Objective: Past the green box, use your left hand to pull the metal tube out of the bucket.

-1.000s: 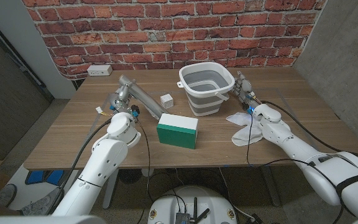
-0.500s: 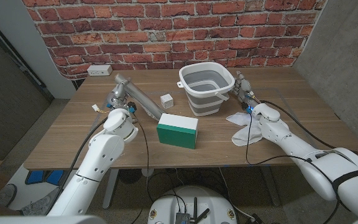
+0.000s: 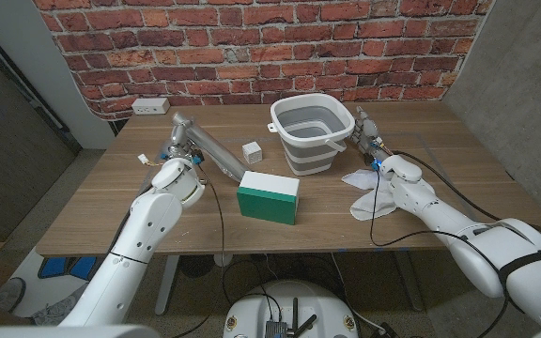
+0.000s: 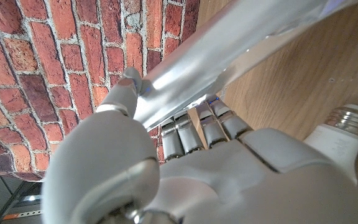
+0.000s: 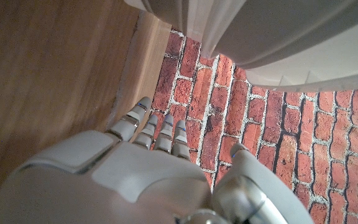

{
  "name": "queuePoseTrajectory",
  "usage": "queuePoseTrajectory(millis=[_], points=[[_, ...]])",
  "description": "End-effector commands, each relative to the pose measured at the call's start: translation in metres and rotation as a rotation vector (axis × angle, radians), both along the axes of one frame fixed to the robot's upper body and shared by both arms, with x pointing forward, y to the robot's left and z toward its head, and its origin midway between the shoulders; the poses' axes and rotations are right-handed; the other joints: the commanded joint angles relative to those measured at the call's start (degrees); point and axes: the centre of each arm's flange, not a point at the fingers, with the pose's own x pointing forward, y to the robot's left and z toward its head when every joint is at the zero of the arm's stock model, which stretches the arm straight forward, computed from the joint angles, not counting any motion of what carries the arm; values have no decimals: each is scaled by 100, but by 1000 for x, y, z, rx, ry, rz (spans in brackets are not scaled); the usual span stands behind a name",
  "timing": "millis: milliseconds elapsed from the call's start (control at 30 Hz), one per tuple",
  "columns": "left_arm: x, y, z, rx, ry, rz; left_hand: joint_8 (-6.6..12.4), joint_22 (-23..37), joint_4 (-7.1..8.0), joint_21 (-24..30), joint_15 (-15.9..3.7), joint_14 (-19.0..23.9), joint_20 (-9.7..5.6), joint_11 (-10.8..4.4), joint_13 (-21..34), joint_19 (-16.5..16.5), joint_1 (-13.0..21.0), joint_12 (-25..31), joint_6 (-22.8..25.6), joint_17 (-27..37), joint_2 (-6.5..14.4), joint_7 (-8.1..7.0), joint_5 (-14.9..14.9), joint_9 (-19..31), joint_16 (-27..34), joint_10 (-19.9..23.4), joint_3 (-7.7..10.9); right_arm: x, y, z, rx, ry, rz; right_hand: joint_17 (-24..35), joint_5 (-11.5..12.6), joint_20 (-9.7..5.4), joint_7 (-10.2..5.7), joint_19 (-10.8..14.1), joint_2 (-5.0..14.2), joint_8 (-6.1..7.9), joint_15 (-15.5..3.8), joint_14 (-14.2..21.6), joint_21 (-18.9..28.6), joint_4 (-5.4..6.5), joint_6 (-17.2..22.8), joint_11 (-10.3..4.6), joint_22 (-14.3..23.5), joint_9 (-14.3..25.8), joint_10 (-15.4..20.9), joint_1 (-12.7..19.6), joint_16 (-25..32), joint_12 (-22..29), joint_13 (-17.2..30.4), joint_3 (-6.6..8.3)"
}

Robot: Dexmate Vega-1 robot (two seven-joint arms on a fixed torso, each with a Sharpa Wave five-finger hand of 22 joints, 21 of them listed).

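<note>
The wooden tabletop [image 3: 92, 202] in front of a brick wall [image 3: 252, 47] carries a grey and white bucket [image 3: 312, 134] toward the back and a green box [image 3: 268, 199] with a white top nearer the front edge. The metal tube [image 3: 212, 148] is out of the bucket and lies slantwise left of it, held near its far end by the left hand [image 3: 177, 148], whose fingers [image 4: 191, 127] and thumb wrap it, as the left wrist view shows. The right hand [image 3: 368, 133] stands just right of the bucket with its fingers straight and holding nothing, a white cloth [image 3: 369, 192] lies nearer the front under that arm, a small white cube [image 3: 251, 150] sits between tube and bucket, and a light bulb [image 4: 335, 134] lies beside the left hand.
</note>
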Motion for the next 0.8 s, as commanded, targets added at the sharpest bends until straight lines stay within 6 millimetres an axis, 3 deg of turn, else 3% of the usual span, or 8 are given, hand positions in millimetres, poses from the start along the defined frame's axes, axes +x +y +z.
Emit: queuePoseTrajectory(millis=[33, 300, 533, 667, 800], points=[[7, -6, 3, -87, 78, -89, 1, 15, 247, 3, -256, -28, -112, 51, -4, -18, -33, -6, -74, 13, -9, 26, 33, -7, 1, -94, 157, 2, 3, -2, 7, 5, 2, 5, 38, -25, 14, 35, 316, 14, -5, 31, 34, -11, 46, -8, 14, 30, 45, -39, 18, 34, 2, -18], [6, -9, 6, -118, 78, -111, 13, 21, 236, 136, -264, 113, -21, 151, -12, 342, -12, -1, -299, 17, -37, 44, 42, -30, 42, -454, 89, 3, 5, -3, 8, 4, 7, 3, 39, -20, 17, 42, 316, 14, 8, 35, 35, -10, 48, -8, 14, 30, 49, -40, 19, 35, 3, -20], [5, -10, 6, -149, 83, -122, -3, 26, 237, 156, -280, 218, -9, 238, -12, 435, 1, 6, -463, 24, -46, 61, 43, -39, 62, -615, 50, 3, 5, -3, 7, 4, 8, 1, 38, -19, 20, 43, 315, 13, 2, 34, 34, -9, 48, -16, 15, 30, 43, -41, 18, 32, 3, -22], [3, -10, 7, -165, 81, -126, 17, 32, 235, 162, -264, 295, 13, 475, -11, 495, 15, -26, -548, 21, -76, 105, 42, -46, 60, -921, 7, 3, 6, -4, 5, 6, 12, 1, 39, -8, 20, 47, 315, 14, -5, 33, 35, -9, 51, -17, 15, 30, 45, -41, 18, 33, 3, -23], [2, -10, 8, -179, 75, -129, -2, 36, 241, 159, -186, 286, 24, 574, -10, 520, 22, -30, -689, 23, -84, 164, 42, -50, 43, -1121, -21, 4, 8, -5, 5, 8, 17, 0, 39, 4, 22, 51, 317, 15, 9, 35, 36, -8, 52, -14, 15, 30, 44, -42, 18, 32, 3, -23]])
